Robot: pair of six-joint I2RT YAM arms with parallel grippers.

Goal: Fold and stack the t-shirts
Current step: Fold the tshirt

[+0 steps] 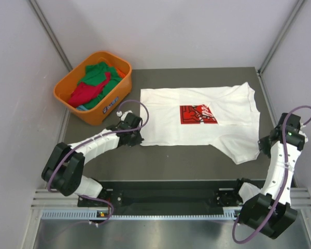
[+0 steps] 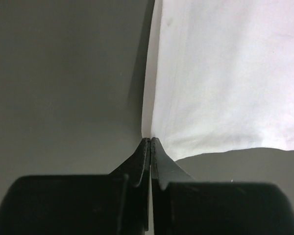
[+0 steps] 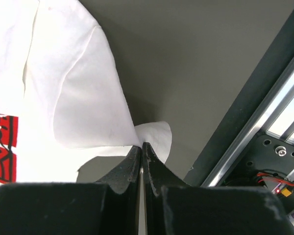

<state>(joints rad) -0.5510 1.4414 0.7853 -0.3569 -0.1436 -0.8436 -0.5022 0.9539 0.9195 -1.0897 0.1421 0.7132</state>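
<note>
A white t-shirt [image 1: 166,116] with a red chest print [image 1: 198,114] lies spread flat on the dark table. My left gripper [image 1: 140,139] is at its near left corner. In the left wrist view the gripper [image 2: 151,140] is shut, pinching that corner of the white cloth [image 2: 225,73]. My right gripper [image 1: 260,145] is at the near right sleeve. In the right wrist view the gripper [image 3: 142,145] is shut on a lifted fold of the white shirt [image 3: 63,98], with the red print [image 3: 2,147] at the left edge. A green t-shirt [image 1: 96,75] and a red t-shirt [image 1: 83,93] lie crumpled in the basket.
An orange plastic basket [image 1: 62,91] stands at the table's back left corner. A metal rail [image 1: 166,199] runs along the near edge, and it also shows in the right wrist view as the rail [image 3: 264,122]. Pale walls close in the left, right and back sides.
</note>
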